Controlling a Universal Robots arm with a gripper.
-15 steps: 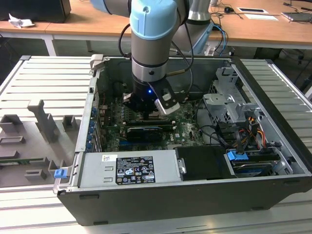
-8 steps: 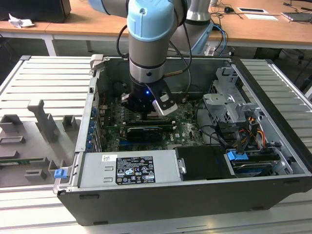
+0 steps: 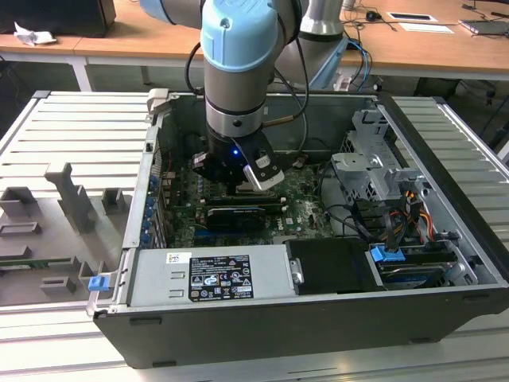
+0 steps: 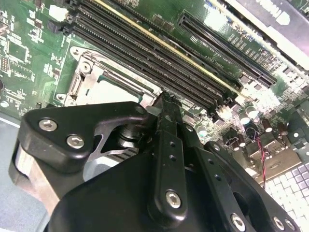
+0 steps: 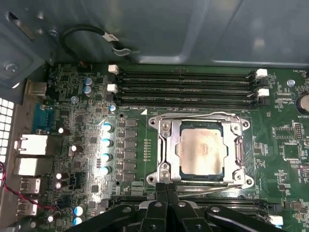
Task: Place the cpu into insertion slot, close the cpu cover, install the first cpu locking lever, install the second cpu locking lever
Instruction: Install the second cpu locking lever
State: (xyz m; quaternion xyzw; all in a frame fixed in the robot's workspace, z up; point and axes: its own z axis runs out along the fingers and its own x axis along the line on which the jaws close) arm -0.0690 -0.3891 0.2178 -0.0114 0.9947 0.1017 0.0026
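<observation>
Claw [image 5: 166, 195] clenched, fingertips pressed together on nothing, poised just at the near rim of the insertion slot [image 5: 164, 166]; seen in the second wrist view [image 4: 166, 104] against that same metal rim. Inside the slot, the cpu [image 5: 203, 147] seated flat, pale face up. Over it, the cpu cover [image 5: 236, 145] lowered, framing the chip through its window. Along the frame edges, thin wire locking levers [image 5: 193, 116], apparently down, though hard to confirm latched. Judging by looks: chip light, rigid, fragile underneath, best taken by its edges; cover and levers thin springy metal, likely slippery, best pushed near their free ends. Around, green motherboard [image 5: 285, 130], long black memory slots [image 5: 186, 87], open computer case [image 3: 262, 326] lying on a ribbed grey counter [image 3: 71, 135]; wooden desks behind.
</observation>
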